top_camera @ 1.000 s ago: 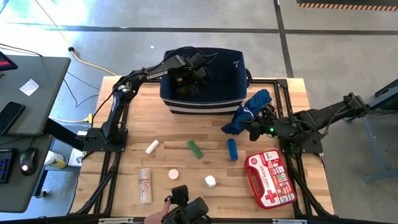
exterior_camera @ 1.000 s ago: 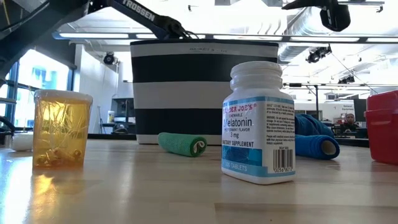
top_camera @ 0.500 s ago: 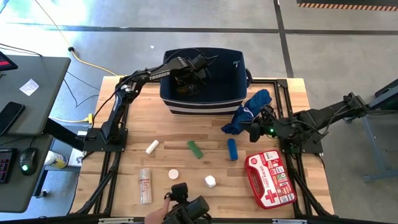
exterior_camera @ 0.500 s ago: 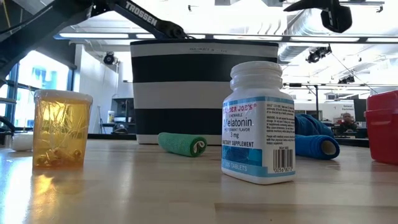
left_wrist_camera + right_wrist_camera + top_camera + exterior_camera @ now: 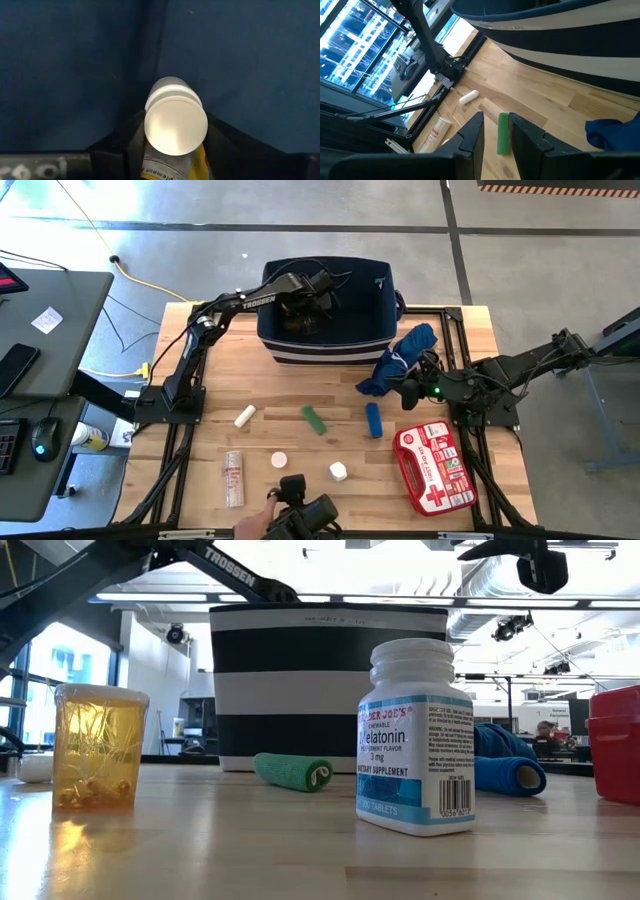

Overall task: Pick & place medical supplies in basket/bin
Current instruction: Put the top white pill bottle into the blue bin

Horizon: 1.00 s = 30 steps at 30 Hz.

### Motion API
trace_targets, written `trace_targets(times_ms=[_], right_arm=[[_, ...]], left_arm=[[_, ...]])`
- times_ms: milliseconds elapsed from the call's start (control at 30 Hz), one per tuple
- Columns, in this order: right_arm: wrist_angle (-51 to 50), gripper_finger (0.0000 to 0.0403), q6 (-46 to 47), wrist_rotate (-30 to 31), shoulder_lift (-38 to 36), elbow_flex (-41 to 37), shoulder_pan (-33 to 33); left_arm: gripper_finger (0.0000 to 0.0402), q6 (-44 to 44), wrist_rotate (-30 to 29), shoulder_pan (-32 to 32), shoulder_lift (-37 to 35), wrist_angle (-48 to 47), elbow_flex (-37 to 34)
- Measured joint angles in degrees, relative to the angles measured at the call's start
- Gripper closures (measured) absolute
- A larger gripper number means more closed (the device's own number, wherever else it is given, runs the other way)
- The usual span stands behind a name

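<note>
You have a small rigid plastic bottle with a smooth white cap [image 5: 175, 123] and a yellow label clamped by its body between the left tool's [image 5: 318, 292] dark fingers, hanging inside the soft navy-blue fabric bin [image 5: 328, 341]. It looks light and hard, but the round wall could slip, so hold it across the body below the cap. The right tool [image 5: 495, 134] hovers high over the bench [image 5: 270, 420], fingers slightly parted and empty, beside the blue cloth.

Navy bin [image 5: 325, 340] at table's far edge, white-capped bottle [image 5: 175, 122] inside it, first aid pouch [image 5: 433, 468] lying flat.
</note>
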Motion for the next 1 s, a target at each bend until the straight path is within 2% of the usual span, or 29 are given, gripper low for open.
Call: trace_targets(times_ms=[667, 767, 1000], right_arm=[[0.0, 0.0322, -0.2, -0.1, 0.0, 0.0, 0.0], [0.0, 0.0322, -0.2, -0.2, 0.0, 0.0, 0.0], [0.0, 0.0322, -0.9, -1.0, 0.0, 0.0, 0.0]], left_arm=[[0.0195, -0.3, -1.0, 0.0, 0.2, 0.9, 0.0], [0.0179, -1.2, -1.5, 0.0, 0.2, 0.9, 0.0], [0.0113, -1.4, -1.6, 0.0, 0.2, 0.7, 0.0]])
